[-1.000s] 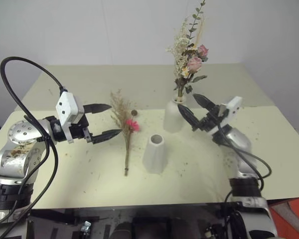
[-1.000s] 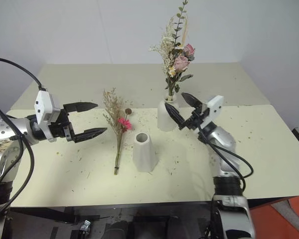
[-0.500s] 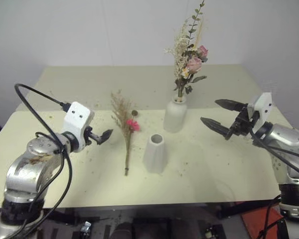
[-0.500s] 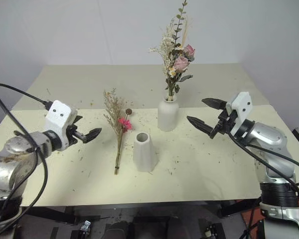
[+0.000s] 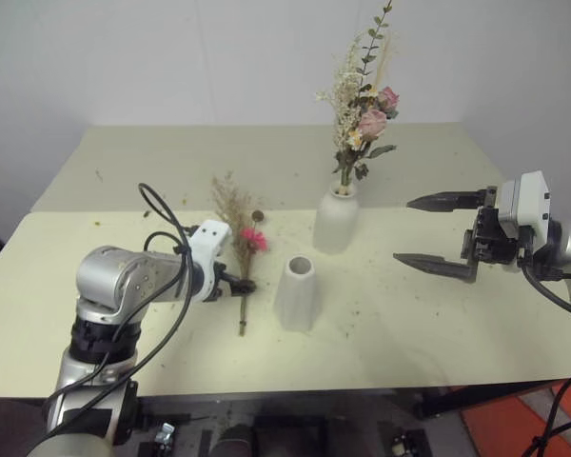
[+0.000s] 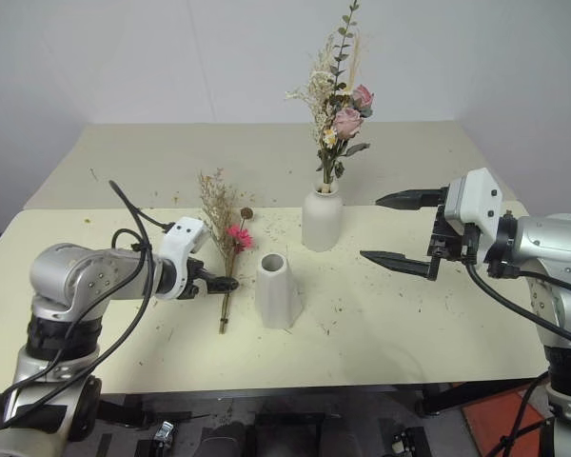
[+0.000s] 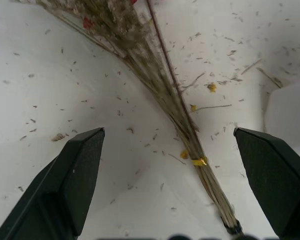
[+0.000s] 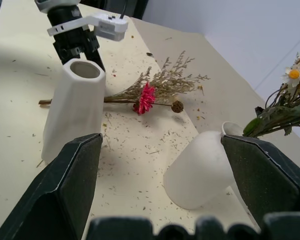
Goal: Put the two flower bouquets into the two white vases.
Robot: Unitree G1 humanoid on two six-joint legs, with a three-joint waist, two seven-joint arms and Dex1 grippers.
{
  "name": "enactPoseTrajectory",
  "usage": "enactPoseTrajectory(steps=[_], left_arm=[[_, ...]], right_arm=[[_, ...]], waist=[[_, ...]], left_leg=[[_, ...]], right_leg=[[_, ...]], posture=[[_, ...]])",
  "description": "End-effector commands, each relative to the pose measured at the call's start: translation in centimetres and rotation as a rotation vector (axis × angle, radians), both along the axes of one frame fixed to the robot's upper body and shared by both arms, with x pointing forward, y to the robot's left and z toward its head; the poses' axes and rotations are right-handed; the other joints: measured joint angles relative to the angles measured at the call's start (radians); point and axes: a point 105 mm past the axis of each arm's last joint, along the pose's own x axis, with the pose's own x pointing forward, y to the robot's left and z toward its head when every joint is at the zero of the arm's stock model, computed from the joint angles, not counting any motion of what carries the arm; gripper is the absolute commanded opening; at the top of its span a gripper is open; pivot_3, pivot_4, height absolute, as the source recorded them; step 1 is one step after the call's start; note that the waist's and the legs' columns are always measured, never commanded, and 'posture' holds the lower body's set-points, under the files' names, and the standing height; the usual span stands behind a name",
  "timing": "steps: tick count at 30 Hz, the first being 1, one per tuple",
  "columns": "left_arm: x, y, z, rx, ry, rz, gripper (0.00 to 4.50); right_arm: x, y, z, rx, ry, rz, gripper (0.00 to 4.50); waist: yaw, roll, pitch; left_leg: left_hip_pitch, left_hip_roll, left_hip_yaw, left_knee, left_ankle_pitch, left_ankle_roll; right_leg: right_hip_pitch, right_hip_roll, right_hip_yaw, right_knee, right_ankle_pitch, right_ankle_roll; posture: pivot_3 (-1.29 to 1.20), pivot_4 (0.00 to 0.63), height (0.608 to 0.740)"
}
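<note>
Lying between the left gripper's (image 7: 170, 192) spread jaws, the slim bouquet's stems (image 7: 182, 125).

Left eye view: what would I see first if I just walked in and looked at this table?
Probably the tall cream bouquet with pink roses, standing in the rounded white vase at the back middle of the table. Next, the slim tan bouquet with one magenta daisy lying flat beside the empty cone vase. The left gripper hangs open over its stems, and the right gripper is open at the right.
</note>
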Motion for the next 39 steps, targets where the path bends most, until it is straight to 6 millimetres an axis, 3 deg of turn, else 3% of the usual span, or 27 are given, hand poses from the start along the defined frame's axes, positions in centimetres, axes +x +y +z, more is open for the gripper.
enactPoseTrajectory(steps=[1,7,10,18,22,23,27,31,33,35,39], left_arm=[[0.5,-1.1,0.3,-0.019,0.027,-0.026,4.5],[1.3,-2.9,-0.3,-0.01,0.111,-0.062,4.5],[1.5,-2.9,-0.4,-0.013,0.149,-0.066,3.95],[1.6,-3.1,-1.2,-0.024,0.204,-0.062,1.61],[2.5,-2.4,-1.0,0.002,0.159,0.025,0.36],[3.1,-1.9,-0.4,-0.001,0.108,0.068,0.11],[5.4,0.5,2.1,-0.016,-0.081,0.233,0.11],[6.5,2.6,8.4,-0.181,-0.423,0.323,0.11],[6.1,3.2,11.6,-0.272,-0.608,0.32,0.11],[4.8,2.9,14.5,-0.321,-0.733,0.209,0.11],[2.2,1.8,17.8,-0.405,-0.904,-0.001,0.11]], right_arm=[[-0.3,-0.4,0.9,0.007,-0.06,-0.052,4.47],[-0.6,-1.2,0.7,0.008,-0.064,-0.11,4.47],[-0.7,-1.4,0.6,0.015,-0.067,-0.137,4.5],[-0.6,-1.6,0.2,0.023,-0.07,-0.177,4.5],[-0.5,-1.8,0.2,0.025,-0.07,-0.186,4.5],[-0.5,-1.9,0.3,0.026,-0.072,-0.186,4.5],[-0.6,-2.2,0.5,0.023,-0.074,-0.194,4.5],[-1.8,-3.3,1.1,0.033,-0.051,-0.19,4.5],[-2.5,-4.0,1.4,0.047,-0.035,-0.183,4.5],[-3.4,-4.8,2.0,0.073,-0.015,-0.18,4.5],[-5.0,-6.1,2.3,0.086,0.029,-0.172,4.5]], waist=[[0.007,0.0,0.0],[0.017,0.0,0.0],[0.015,0.0,0.0],[0.012,0.0,0.0],[0.014,0.0,0.0],[0.015,0.0,0.0],[0.012,0.0,0.0],[0.014,-0.001,0.0],[0.016,-0.001,0.0],[0.019,-0.001,0.0],[0.019,-0.001,0.0]], left_leg=[[0.0,0.0,0.0,0.0,0.0,0.0],[-0.001,-0.002,0.0,0.0,0.0,0.0],[-0.001,-0.002,0.0,0.0,0.0,0.0],[0.001,-0.002,0.0,0.0,0.0,0.0],[0.0,-0.002,0.0,0.0,0.0,0.0],[0.0,-0.002,0.0,0.0,0.0,0.0],[0.0,-0.002,0.0,0.0,0.0,0.0],[-0.001,-0.002,0.001,0.0,0.0,0.0],[-0.002,-0.002,0.0,0.0,0.0,-0.001],[-0.002,-0.003,0.001,0.0,0.0,-0.001],[-0.002,-0.003,0.002,0.0,0.0,-0.001]], right_leg=[[0.0,0.0,0.0,0.0,0.0,0.0],[0.0,-0.001,0.001,0.0,0.0,0.0],[0.0,-0.001,0.001,0.0,0.0,0.0],[0.0,-0.001,0.002,0.0,0.0,0.0],[0.001,-0.001,0.002,0.0,0.0,0.0],[0.001,-0.001,0.002,0.0,0.0,0.001],[0.0,-0.001,0.002,0.0,0.0,0.001],[-0.001,-0.001,0.003,0.0,0.001,0.001],[-0.001,-0.001,0.002,-0.001,0.001,0.001],[-0.001,-0.003,0.003,-0.002,0.001,0.001],[0.0,-0.003,0.003,-0.003,0.002,0.002]], posture=[[0.0,0.15,0.74],[0.0,0.15,0.74],[0.0,0.15,0.74],[0.0,0.15,0.74],[0.0,0.15,0.74],[0.0,0.15,0.74],[0.0,0.15,0.74],[0.0,0.15,0.74],[0.0,0.15,0.74],[0.0,0.15,0.74],[0.0,0.15,0.74]])
